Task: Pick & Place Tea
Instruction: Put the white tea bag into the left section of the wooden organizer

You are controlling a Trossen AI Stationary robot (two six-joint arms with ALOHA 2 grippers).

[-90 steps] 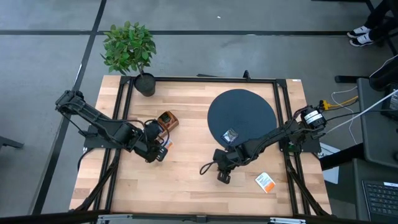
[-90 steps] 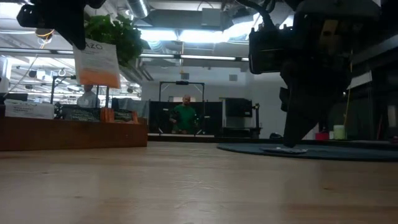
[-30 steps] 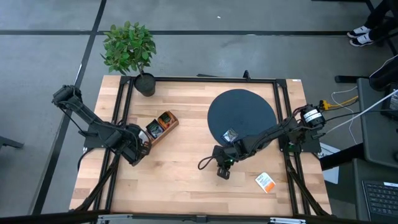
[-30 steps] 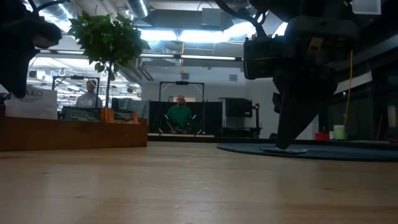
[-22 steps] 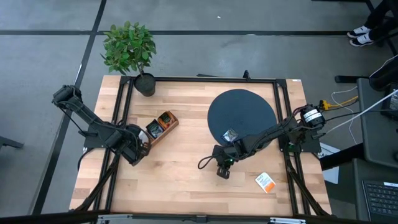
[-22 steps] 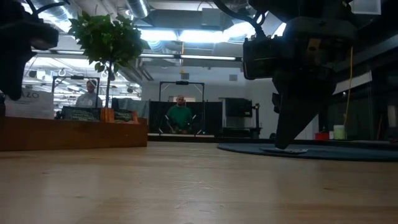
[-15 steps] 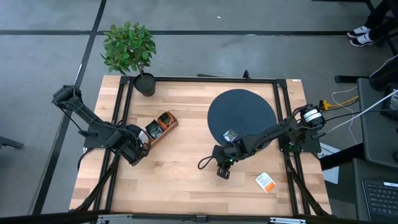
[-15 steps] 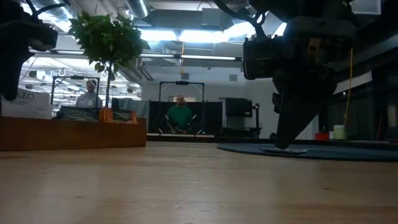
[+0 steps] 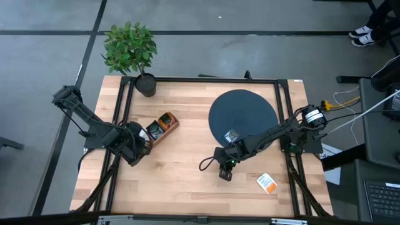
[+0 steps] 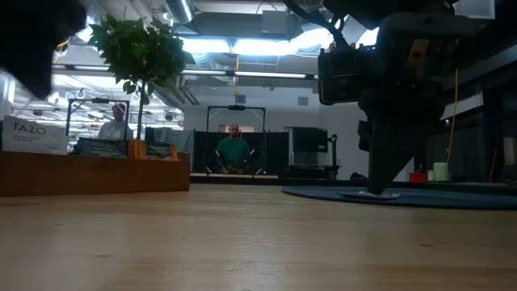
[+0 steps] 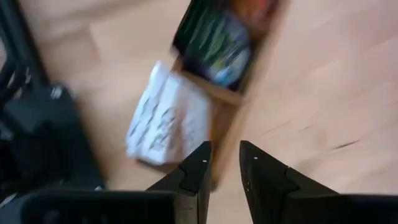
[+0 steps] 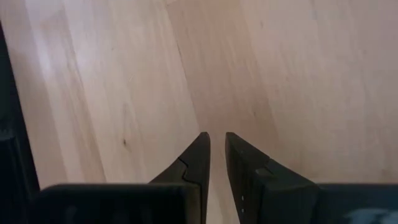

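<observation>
Left pincer sits just beside the near end of the wooden box, at the tabletop's left side. Its wrist view shows the fingers parted by a narrow gap with nothing between them. A white sachet stands in the end compartment, leaning out over the box's end wall rather than lying flat; a dark sachet fills the next compartment.

Right pincer hovers low over bare wood near the tabletop's front middle, fingers a slim gap apart, empty.

Tea elsewhere: one sachet lies on the dark round disc, just beside the right arm; another, white with an orange band, lies flat near the front right corner.

Risks as I judge them:
- The leaning white sachet looks poorly seated; a brush from the left pincer could tip it out onto the tabletop.
- The box appears light and unfixed; a nudge could skew it and spoil later drops.
- Flat sachets offer little edge; the right pincer may scrape wood or slide one away instead of lifting it.
</observation>
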